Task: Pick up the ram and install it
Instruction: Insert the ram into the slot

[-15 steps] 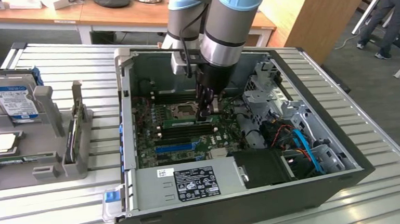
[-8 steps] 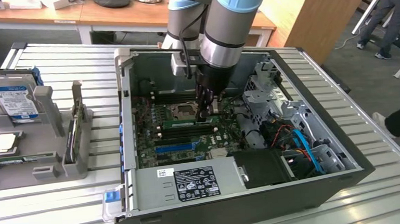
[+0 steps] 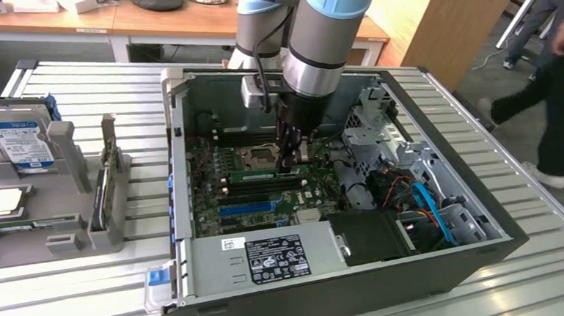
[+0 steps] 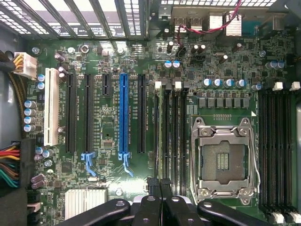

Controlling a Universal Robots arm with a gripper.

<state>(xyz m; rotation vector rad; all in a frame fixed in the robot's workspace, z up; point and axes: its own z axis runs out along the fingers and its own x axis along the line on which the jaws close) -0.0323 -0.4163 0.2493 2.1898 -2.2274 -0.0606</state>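
The arm [image 3: 323,30] is reaching down into the open case [image 3: 177,172], which is lying on its side on the slatted desk [image 3: 75,288], toward the desk's edge at the exterior view's right. The hand [image 3: 290,157] is hanging low over the motherboard [image 3: 220,195] with its fingers clenched together, the tips meeting right at the top edge of the ram [image 3: 259,175]. I cannot tell whether they are pinching that edge or only pressing on it. The ram is standing on edge in a slot between the CPU socket [image 3: 261,157] and the blue slot [image 3: 246,208], running along the socket's side. In the wrist view the hand [image 4: 158,184] is sitting over one end of the ram [image 4: 162,132], which is showing as a thin greenish line stretching away toward a white latch [image 4: 158,85]. Black empty slots are lying just beside it, with the socket [image 4: 223,157] on one side and the blue slot [image 4: 124,113] on the other. The power supply [image 3: 268,258] is filling the case's near end. Near the desk's edge at the exterior view's left, well apart from the case, a gray holder [image 3: 60,142] is carrying a hard drive [image 3: 16,141], standing upright, and a processor chip [image 3: 0,204], lying flat. A person [image 3: 557,90] is walking past beyond the desk's corner at the exterior view's right.
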